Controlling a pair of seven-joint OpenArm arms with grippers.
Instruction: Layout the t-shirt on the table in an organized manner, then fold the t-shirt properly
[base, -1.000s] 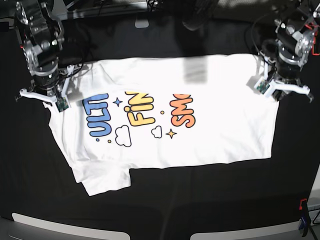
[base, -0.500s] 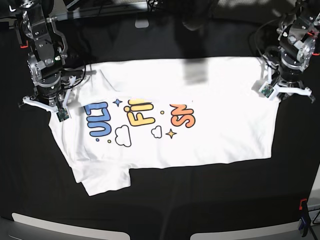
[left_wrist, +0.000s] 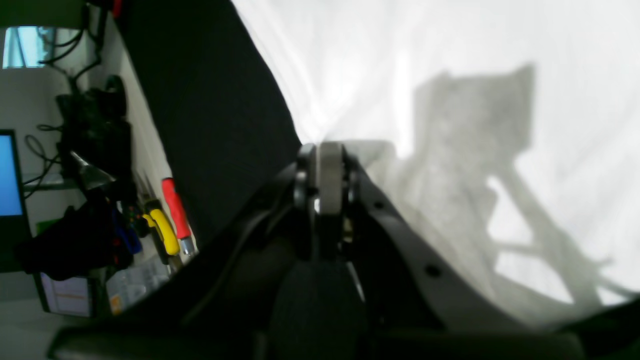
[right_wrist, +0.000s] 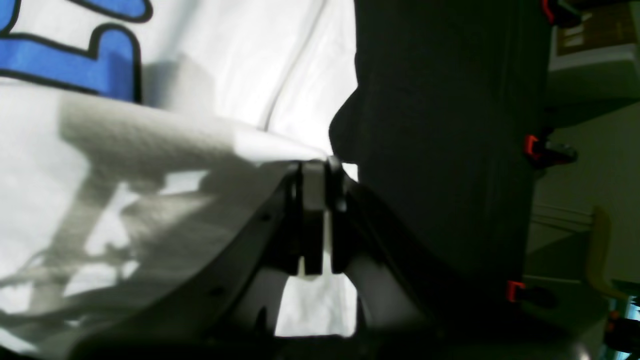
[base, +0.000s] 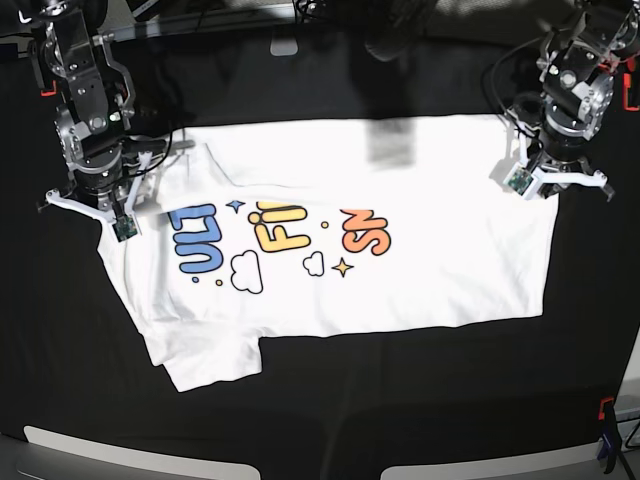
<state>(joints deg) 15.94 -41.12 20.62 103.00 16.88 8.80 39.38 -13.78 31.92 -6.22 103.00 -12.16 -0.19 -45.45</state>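
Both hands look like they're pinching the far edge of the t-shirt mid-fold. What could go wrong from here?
The right hand's fingers are closed, but it may still drop its corner of the t-shirt early while the left hand stays clamped, skewing the fold. The near sleeve lies bunched on the table and could get folded in crooked. The far flap already hides the tops of the printed letters, so wrinkles may be trapped underneath.

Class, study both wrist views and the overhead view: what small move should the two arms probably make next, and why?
Probably open both grippers and lift clear. The t-shirt already lies folded over itself on the table, its upper flap covering the tops of the printed letters. The left gripper and right gripper both pinch that flap's edge, their jaws closed.
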